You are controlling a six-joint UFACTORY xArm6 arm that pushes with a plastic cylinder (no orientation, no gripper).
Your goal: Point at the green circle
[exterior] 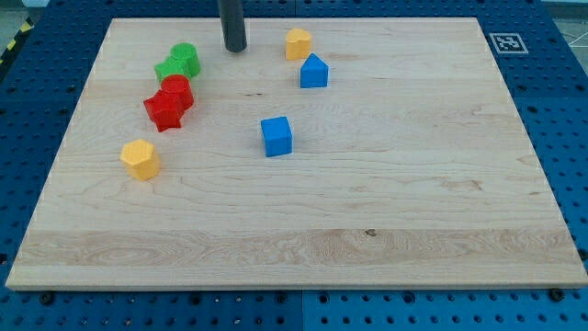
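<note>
The green circle point(186, 58) lies just to the view's left of my tip point(235, 49), apart from it. It appears light, rigid and easily slid (a green star-like block point(168, 70) adjoins it). The rod carries no jaws; contact is unnecessary.

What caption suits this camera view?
My tip rests right of the green circle, near the board's top edge.

Wood board point(386, 230) w/ 8 coloured blocks.
</note>
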